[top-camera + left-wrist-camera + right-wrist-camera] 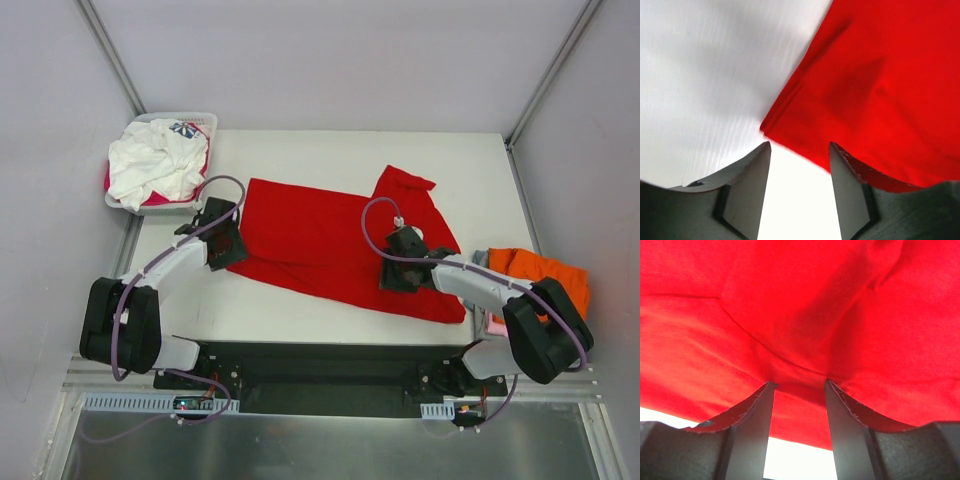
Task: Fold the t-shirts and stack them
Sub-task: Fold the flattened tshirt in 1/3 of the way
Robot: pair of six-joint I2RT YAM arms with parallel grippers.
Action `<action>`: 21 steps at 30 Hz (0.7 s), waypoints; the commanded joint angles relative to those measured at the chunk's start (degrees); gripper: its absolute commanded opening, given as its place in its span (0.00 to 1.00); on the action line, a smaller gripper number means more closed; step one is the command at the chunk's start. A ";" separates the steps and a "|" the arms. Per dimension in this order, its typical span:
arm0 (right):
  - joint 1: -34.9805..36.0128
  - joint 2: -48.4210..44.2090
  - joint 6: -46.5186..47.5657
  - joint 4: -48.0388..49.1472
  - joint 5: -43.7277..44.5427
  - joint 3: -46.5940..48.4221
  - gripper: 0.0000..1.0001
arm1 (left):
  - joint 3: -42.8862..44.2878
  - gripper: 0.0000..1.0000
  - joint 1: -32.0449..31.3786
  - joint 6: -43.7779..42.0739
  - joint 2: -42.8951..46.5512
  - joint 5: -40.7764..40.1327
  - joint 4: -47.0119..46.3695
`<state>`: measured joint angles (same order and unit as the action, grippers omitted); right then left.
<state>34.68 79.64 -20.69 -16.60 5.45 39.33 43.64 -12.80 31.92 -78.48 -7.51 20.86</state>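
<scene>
1. While the plain bright red cloth t-shirt lies spread across the middle of the white flat surface, left fingers and right fingers both gape, holding nothing.
2. Left pair: hem corner sits off-centre (nearer one finger), so closing could miss it.
3. Right pair: over a crease; may pinch extra layers, skewing the fold.

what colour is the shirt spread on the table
The t-shirt is plain bright red; the top external view shows it best.
</scene>
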 commanded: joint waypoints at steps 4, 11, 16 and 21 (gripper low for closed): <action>0.13 -4.05 1.79 -11.17 4.04 5.23 0.50 | 11.03 0.49 -0.39 -1.78 -7.81 0.39 1.02; 0.13 -5.19 2.23 -12.49 4.74 6.11 0.51 | 10.51 0.47 -0.83 -1.60 -8.71 1.44 -0.03; 0.13 -5.02 2.23 -12.05 4.57 6.11 0.51 | 10.41 0.46 -1.00 -1.51 -10.81 0.83 -0.12; 0.13 -4.93 2.14 -11.96 4.65 6.11 0.52 | 11.03 0.45 -1.00 -1.34 -13.89 -1.27 -0.38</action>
<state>34.70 75.70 -18.81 -27.40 8.78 43.75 54.26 -13.54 30.70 -90.13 -6.52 19.97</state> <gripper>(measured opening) 0.513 0.455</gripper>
